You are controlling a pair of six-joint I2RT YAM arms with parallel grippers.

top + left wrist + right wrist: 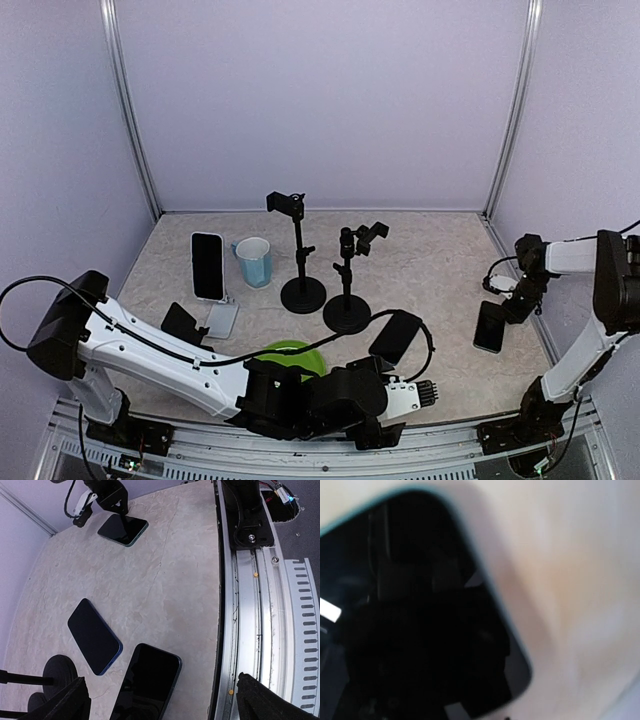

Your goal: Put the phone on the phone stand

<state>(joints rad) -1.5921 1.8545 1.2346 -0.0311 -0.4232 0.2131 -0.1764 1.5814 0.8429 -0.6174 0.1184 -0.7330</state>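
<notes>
Phone: the dark-screened phone with a teal rim [489, 327] lies near the right edge of the beige marbled counter [440, 250].
Right gripper: the right gripper [513, 305] is down at the phone's far end, touching it. Whether its jaws pinch the rim cannot be told, and its wrist view is a blur of dark screen.
Left gripper: the left gripper [160, 690] is spread wide near the counter's near edge, over a black slab phone [150, 680] that lies just beside a blue-rimmed phone [95, 642].
Stands: the taller black round-based phone stand [302, 255] and the shorter black phone stand [347, 280] are upright mid-counter, well apart from the teal-rimmed phone.
</notes>
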